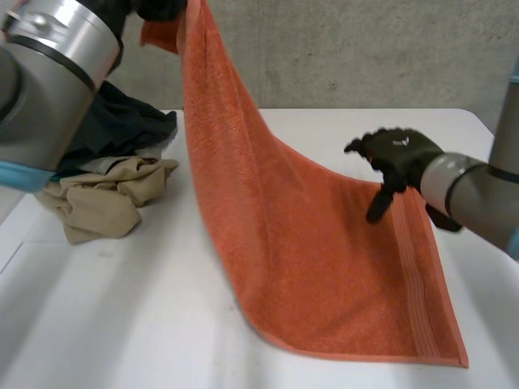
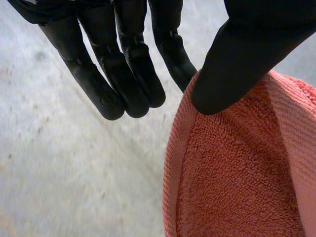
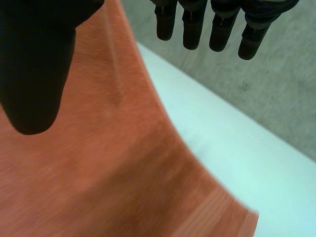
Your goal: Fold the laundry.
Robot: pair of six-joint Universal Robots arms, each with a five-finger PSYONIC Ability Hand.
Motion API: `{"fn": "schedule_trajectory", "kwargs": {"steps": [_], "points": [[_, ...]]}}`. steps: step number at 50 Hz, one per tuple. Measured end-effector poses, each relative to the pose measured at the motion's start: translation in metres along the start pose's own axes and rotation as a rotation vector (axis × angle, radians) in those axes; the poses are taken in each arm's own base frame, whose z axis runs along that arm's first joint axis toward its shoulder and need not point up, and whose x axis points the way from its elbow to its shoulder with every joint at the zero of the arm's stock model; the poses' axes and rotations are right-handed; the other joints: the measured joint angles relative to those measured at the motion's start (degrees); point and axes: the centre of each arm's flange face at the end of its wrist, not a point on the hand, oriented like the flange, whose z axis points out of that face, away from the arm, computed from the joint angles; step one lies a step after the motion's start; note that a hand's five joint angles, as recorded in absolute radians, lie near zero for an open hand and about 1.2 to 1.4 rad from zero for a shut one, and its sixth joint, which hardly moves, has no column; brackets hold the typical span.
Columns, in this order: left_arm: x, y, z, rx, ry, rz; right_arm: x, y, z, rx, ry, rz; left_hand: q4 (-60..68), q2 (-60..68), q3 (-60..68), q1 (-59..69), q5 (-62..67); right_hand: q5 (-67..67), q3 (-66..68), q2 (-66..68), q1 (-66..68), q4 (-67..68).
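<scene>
Far left of the white counter: 2 garments in a loose heap, a dark navy one behind and a crumpled beige one in front, the 2 touching. The left arm partly covers the heap.

Left hand: raised well above the counter, clamped on 1 upper corner of the orange terry towel. In the left wrist view this hand has its thumb pressed onto the towel, pinching it against the nearest finger; the other fingers are straight and clear of the cloth.

Towel: hangs from that corner and slopes down to the right, its lower part spread flat on the counter, banded hem towards the right side.

Right hand: low over the towel's right edge, fingers apart and relaxed, gripping nothing; 1 digit points down at the edge. In the right wrist view its thumb sits over the towel, fingers spread beyond it.
</scene>
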Motion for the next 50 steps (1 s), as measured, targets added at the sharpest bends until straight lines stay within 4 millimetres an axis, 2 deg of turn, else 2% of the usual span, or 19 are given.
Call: {"fn": "schedule_trajectory", "kwargs": {"steps": [6, 12, 16, 18, 19, 22, 23, 27, 31, 34, 36, 38, 42, 46, 48, 49, 50], "points": [[-0.003, -0.046, -0.018, 0.120, 0.035, -0.039, 0.006, 0.009, 0.067, 0.073, -0.019, -0.010, 0.0, 0.0, 0.0, 0.0, 0.0, 0.0, 0.0, 0.0, 0.0, 0.0], [-0.003, -0.067, -0.032, 0.192, 0.061, -0.079, -0.006, 0.035, 0.120, 0.079, -0.037, -0.048, 0.0, 0.0, 0.0, 0.0, 0.0, 1.1, 1.0, 1.0, 0.7, 1.0], [-0.006, -0.067, -0.037, 0.207, 0.061, -0.096, -0.011, 0.052, 0.146, 0.087, -0.029, -0.067, 0.0, 0.0, 0.0, 0.0, 0.0, 22.1, 24.0, 24.3, 23.3, 23.6], [-0.010, -0.065, -0.038, 0.211, 0.054, -0.103, -0.011, 0.058, 0.158, 0.101, -0.006, -0.076, 0.0, 0.0, 0.0, 0.0, 0.0, 42.6, 45.5, 46.4, 45.3, 45.0], [-0.012, -0.063, -0.037, 0.212, 0.048, -0.104, -0.007, 0.058, 0.163, 0.116, 0.017, -0.080, 0.0, 0.0, 0.0, 0.0, 0.0, 49.3, 51.6, 52.2, 50.6, 51.3], [-0.020, -0.057, -0.035, 0.211, 0.029, -0.101, 0.001, 0.054, 0.169, 0.148, 0.068, -0.087, 0.0, 0.0, 0.0, 0.0, 0.0, 53.1, 55.4, 55.0, 51.0, 55.8], [-0.022, -0.056, -0.035, 0.210, 0.025, -0.099, 0.013, 0.041, 0.171, 0.196, 0.129, -0.094, 0.0, 0.0, 0.0, 0.0, 0.0, 53.1, 55.5, 55.0, 51.0, 56.0], [-0.036, -0.041, -0.024, 0.196, -0.010, -0.080, 0.044, -0.010, 0.157, 0.350, 0.252, -0.114, 0.0, 0.0, 0.0, 0.0, 0.0, 53.1, 55.8, 55.0, 51.0, 56.3], [-0.053, -0.017, -0.003, 0.174, -0.067, -0.051, 0.067, -0.072, 0.126, 0.528, 0.331, -0.140, 0.0, 0.1, 0.2, 0.0, 0.1, 53.1, 55.8, 55.0, 51.0, 56.3], [-0.063, 0.003, 0.013, 0.152, -0.117, -0.026, 0.075, -0.107, 0.098, 0.616, 0.351, -0.158, 0.0, 0.1, 0.2, 0.0, 0.0, 53.1, 55.8, 55.0, 51.0, 56.3], [-0.066, 0.018, 0.021, 0.128, -0.144, -0.010, 0.076, -0.115, 0.086, 0.630, 0.348, -0.164, 0.0, 0.1, 0.2, 0.0, 0.1, 53.4, 55.8, 55.0, 51.0, 56.3], [-0.066, 0.037, 0.027, 0.085, -0.165, 0.004, 0.076, -0.117, 0.078, 0.621, 0.339, -0.166, 0.0, 0.1, 0.2, 0.0, 0.0, 53.5, 55.8, 55.0, 51.0, 56.3], [-0.058, 0.071, 0.027, -0.022, -0.165, 0.016, 0.066, -0.096, 0.067, 0.516, 0.288, -0.157, 0.0, 0.1, 0.2, 0.0, 0.1, 53.5, 55.9, 55.0, 51.0, 56.3], [-0.045, 0.102, 0.015, -0.143, -0.124, 0.016, 0.053, -0.061, 0.063, 0.379, 0.227, -0.147, 0.0, 0.1, 0.2, 0.0, 0.0, 53.5, 56.2, 55.0, 51.0, 56.5], [-0.035, 0.120, 0.002, -0.215, -0.086, 0.016, 0.048, -0.046, 0.061, 0.327, 0.201, -0.146, 0.0, 0.1, 0.2, 0.0, 0.0, 53.5, 56.2, 55.0, 51.0, 56.5], [-0.031, 0.129, -0.006, -0.253, -0.064, 0.019, 0.041, -0.028, 0.059, 0.262, 0.168, -0.146, 0.0, 0.1, 0.2, 0.0, 0.0, 53.5, 56.2, 55.0, 51.0, 56.5], [-0.026, 0.138, -0.013, -0.286, -0.042, 0.023, 0.036, -0.017, 0.058, 0.226, 0.149, -0.147, 0.0, 0.1, 0.2, 0.0, 0.0, 53.5, 56.2, 55.0, 51.0, 56.5]]}}
